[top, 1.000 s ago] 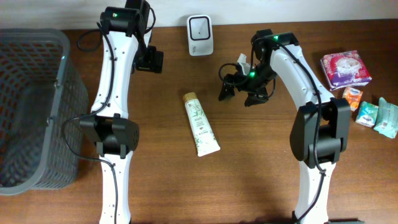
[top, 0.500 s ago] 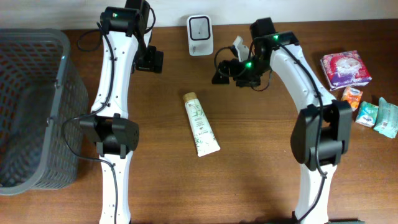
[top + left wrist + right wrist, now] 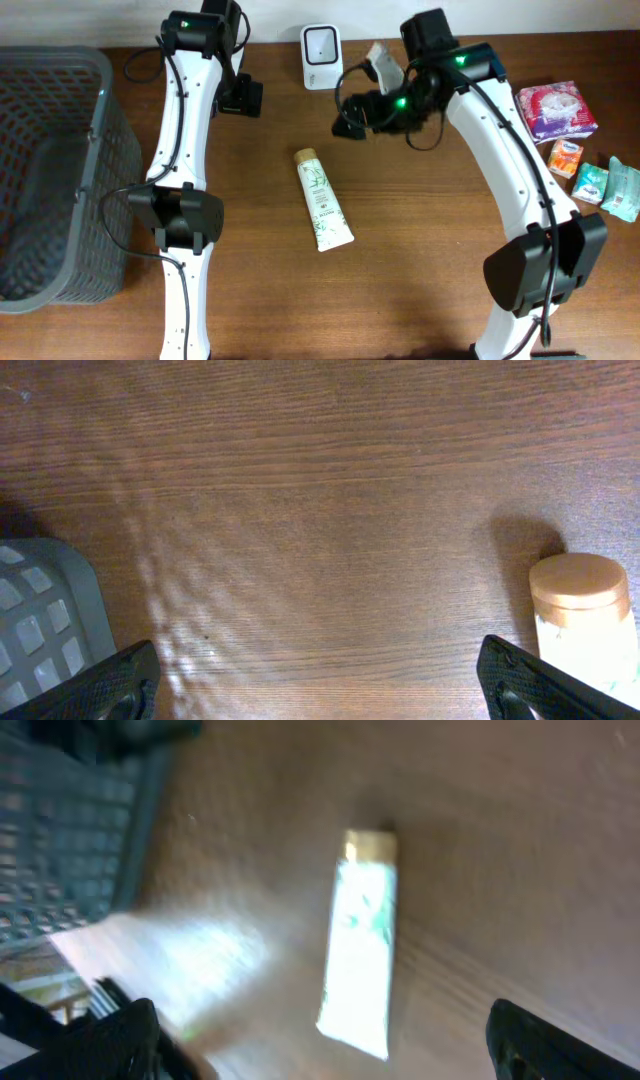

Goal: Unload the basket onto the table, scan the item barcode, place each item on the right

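Past the cap end of the tube [image 3: 322,200], we've got our right jaws hanging spread wide, holding nothing; left jaws, up-left of the tube, are spread too.

Overhead evenly lit, sharp; right wrist motion-blurred

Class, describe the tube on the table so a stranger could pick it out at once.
On the wooden table, look between the grey basket on the left and the small packets on the right. The tube lies near the middle, in front of the white scanner. It alone is long and white, with green print and a tan cap.
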`<state>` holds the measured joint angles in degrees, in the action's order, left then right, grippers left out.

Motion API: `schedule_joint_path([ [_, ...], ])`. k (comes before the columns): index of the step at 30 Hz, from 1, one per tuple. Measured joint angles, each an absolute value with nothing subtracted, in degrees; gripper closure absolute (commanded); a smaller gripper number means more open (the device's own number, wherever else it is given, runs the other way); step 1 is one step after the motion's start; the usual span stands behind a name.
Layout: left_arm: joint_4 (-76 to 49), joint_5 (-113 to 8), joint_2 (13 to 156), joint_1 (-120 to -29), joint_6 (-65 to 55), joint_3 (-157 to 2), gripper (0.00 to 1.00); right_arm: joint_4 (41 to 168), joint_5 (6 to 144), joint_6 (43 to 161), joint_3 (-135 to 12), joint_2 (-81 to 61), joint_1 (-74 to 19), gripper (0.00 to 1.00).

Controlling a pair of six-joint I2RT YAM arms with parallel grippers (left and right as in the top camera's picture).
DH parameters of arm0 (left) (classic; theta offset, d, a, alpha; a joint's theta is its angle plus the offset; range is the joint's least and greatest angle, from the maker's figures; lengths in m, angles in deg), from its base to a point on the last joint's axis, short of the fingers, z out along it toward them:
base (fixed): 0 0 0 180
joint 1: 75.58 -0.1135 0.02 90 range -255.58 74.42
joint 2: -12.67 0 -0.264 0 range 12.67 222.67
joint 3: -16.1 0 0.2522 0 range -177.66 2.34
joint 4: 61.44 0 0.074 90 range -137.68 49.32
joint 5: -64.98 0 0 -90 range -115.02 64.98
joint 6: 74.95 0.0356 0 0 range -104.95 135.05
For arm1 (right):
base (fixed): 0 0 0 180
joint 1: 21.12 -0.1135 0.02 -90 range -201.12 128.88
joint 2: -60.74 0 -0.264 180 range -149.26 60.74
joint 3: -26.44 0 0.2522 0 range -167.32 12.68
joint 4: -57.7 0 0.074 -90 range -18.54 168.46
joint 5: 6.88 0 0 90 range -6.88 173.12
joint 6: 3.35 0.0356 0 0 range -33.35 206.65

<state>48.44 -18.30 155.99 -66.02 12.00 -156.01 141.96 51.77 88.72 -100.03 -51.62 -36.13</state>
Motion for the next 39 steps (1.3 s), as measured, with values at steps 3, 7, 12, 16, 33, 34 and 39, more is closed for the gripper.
schedule_joint_path([
  [3, 48.52, -18.3, 155.99, -66.02, 12.0, -156.01, 0.01, 131.66, 48.88, 83.69, -86.67, -53.65, -36.15, 0.2],
  [7, 48.5, -18.3, 155.99, -66.02, 11.98, -156.03, 0.01, 116.74, 37.67, 83.08, -71.22, -56.12, -36.17, 0.23],
  [12, 48.52, -18.3, 155.99, -66.02, 12.0, -156.03, 0.01, 107.75, 33.3, 84.37, -66.13, -60.84, -37.07, 0.25],
  [16, 48.5, -18.3, 155.99, -66.02, 12.0, -156.03, 0.01, 104.98, 33.6, 87.36, -66.28, -63.09, -40.45, 0.6],
  [33, 48.52, -18.3, 155.99, -66.02, 12.0, -156.03, 0.01, 122.38, 67.35, 110.68, -86.21, -64.58, -54.46, 0.37],
  [34, 48.5, -18.3, 155.99, -66.02, 12.0, -156.03, 0.01, 121.44, 70.76, 112.48, -86.21, -64.58, -56.93, 0.37],
  [39, 48.5, -18.3, 155.99, -66.02, 12.0, -156.03, 0.01, 123.64, 82.56, 120.06, -86.19, -66.94, -59.95, 0.43],
])
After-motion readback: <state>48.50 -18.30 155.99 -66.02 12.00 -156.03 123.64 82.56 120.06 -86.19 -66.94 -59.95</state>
